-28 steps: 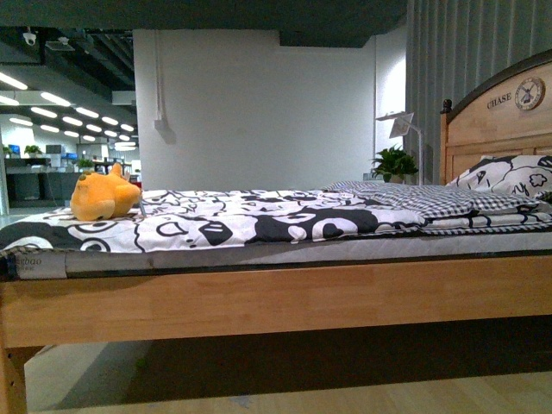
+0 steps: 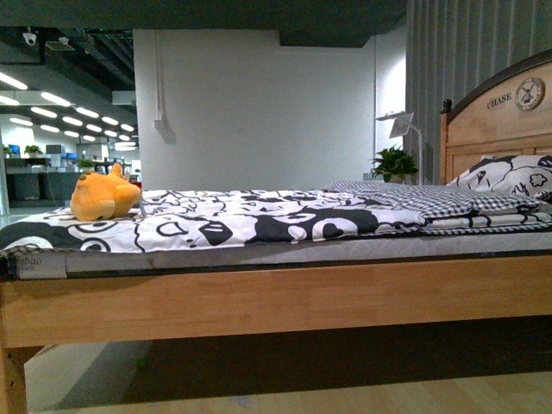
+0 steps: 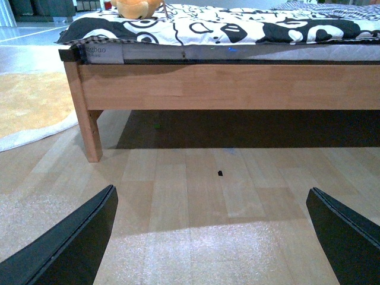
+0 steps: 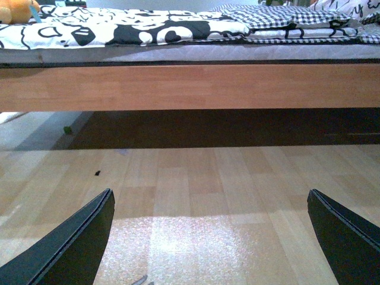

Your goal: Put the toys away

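Observation:
An orange-yellow plush toy [image 2: 103, 197] lies on the bed's black-and-white quilt near the foot end, at the left of the front view. A part of it shows in the left wrist view [image 3: 138, 8] and a sliver in the right wrist view [image 4: 16, 10]. My left gripper [image 3: 214, 237] is open, low above the wooden floor, well short of the bed. My right gripper [image 4: 211, 237] is open too, over the floor facing the bed's side rail. Neither arm shows in the front view.
The wooden bed frame [image 2: 276, 297] spans the front view, with pillows [image 2: 509, 177] and a headboard [image 2: 496, 121] at the right. A bed leg [image 3: 90, 133] stands on the floor. A yellow round rug [image 3: 29, 107] lies beside the bed's foot. A small dark speck [image 3: 219, 173] is on the floor.

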`<action>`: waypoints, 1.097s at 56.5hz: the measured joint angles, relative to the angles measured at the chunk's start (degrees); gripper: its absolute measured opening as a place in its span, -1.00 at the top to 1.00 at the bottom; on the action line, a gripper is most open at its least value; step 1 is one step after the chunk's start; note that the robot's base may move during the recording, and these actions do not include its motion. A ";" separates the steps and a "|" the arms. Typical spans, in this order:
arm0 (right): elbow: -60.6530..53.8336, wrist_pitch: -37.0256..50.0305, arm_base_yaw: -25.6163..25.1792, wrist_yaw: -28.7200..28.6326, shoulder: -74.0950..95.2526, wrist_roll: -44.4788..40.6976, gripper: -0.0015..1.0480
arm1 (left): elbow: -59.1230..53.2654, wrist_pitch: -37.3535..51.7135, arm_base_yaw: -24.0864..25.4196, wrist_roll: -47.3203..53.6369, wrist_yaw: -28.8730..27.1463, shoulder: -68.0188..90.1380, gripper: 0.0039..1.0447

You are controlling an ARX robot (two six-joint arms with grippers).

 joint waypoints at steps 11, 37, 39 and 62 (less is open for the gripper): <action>0.00 0.00 0.00 0.00 0.00 0.00 -0.87 | 0.00 0.00 0.00 0.00 0.00 0.00 -0.88; 0.00 0.00 0.00 0.00 0.00 0.00 -0.87 | 0.00 0.00 0.00 0.00 0.00 0.00 -0.88; 0.00 0.00 0.00 0.00 0.00 0.00 -0.87 | 0.00 -0.02 0.00 0.00 0.00 0.00 -0.88; 0.00 0.00 0.00 0.00 0.00 0.00 -0.87 | 0.00 0.00 0.00 0.00 0.00 0.00 -0.88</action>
